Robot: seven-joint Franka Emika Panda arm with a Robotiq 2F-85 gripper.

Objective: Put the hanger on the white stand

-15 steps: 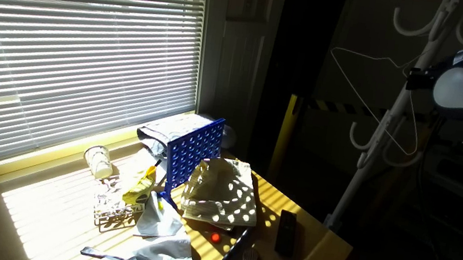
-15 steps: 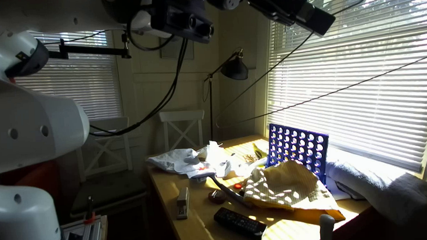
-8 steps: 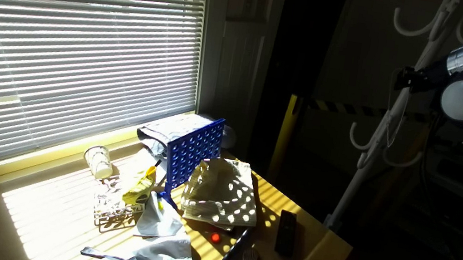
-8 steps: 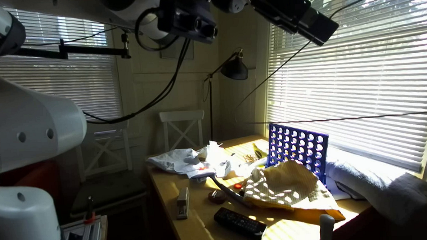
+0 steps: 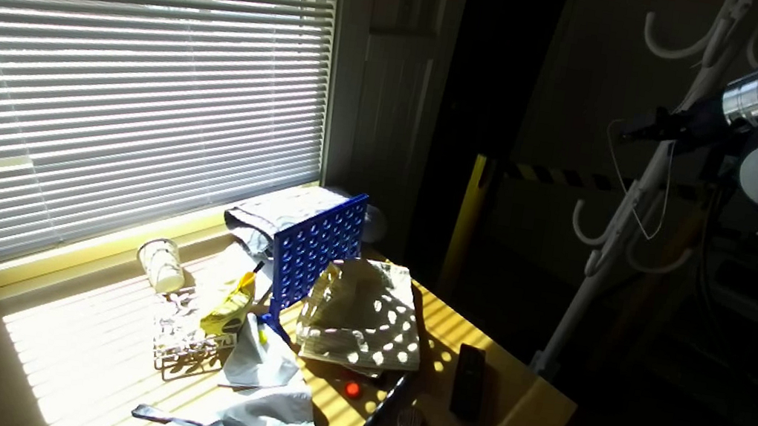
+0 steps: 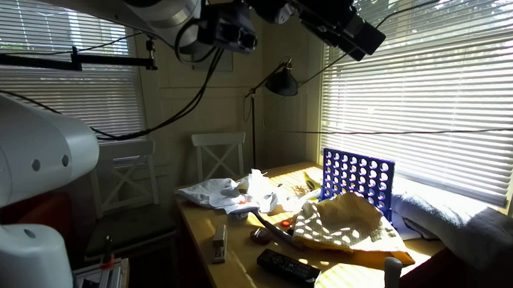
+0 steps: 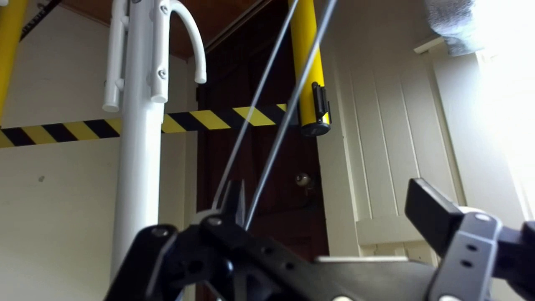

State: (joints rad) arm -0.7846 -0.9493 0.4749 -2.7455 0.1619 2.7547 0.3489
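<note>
The hand is black and jointed, with hard, flat-faced finger pads standing wide apart. The hanger is smooth, grey, very slender wire. In the wrist view, which is upside down, two lengths of it run past the finger at the picture's left, one on each side of its pad; whether wire and pad touch, I cannot tell.

In an exterior view the hanger shows as a narrow loop reaching below the hand, its rounded corner pointing downward, its long axis steep. In an exterior view the hanger spreads broad: the lower bar lies almost level out to the right edge, one corner points left, and the upper side slopes up to the right, passing behind the fingertips.

Next comes the white stand, a smooth round pole with curved, blunt-ended hooks. Whether the hanger touches it cannot be made out. Behind it stretches a yellow-and-black striped belt.

Farther off is the wooden worktop, bearing a ribbed tan cloth, an upright blue panel pierced by round holes, a black remote and crumpled pale fabric.
</note>
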